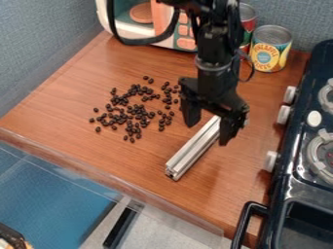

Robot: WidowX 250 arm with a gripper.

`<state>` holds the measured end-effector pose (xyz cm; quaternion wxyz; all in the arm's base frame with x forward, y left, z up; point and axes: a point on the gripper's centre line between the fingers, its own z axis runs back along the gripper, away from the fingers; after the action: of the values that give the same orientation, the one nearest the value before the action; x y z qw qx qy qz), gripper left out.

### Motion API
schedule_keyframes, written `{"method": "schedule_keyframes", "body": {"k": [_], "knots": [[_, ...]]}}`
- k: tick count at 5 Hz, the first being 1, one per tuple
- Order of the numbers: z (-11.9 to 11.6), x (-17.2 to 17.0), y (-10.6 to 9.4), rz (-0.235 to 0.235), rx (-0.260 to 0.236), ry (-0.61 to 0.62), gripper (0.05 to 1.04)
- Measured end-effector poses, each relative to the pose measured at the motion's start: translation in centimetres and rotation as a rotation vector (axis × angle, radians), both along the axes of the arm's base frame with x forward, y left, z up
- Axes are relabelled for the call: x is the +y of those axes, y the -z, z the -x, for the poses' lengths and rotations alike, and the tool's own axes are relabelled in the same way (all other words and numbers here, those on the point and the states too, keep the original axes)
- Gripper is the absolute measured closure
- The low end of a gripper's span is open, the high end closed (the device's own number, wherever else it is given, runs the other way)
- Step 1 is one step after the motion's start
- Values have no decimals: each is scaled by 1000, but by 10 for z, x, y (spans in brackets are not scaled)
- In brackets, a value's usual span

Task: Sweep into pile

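Black two-finger gripper (207, 134) hangs, fingers wide apart, by the far end of a long silver metal bar (189, 154), which slants toward the brown wood-grain table's (123, 168) front edge. Small, dark oval beans (137, 116) lie scattered between bar and left edge.

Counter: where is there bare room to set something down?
Bare patches: between beans and the counter's front edge, between beans and microwave, and between bar and stove. Crowded: around the gripper, with beans and bar close by.
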<state>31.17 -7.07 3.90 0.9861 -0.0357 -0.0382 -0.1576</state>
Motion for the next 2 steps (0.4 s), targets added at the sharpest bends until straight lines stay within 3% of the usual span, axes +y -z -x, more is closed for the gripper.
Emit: {"method": "schedule_keyframes", "body": {"k": [2], "knots": [[13, 1, 6, -84, 2, 109, 83]]}}
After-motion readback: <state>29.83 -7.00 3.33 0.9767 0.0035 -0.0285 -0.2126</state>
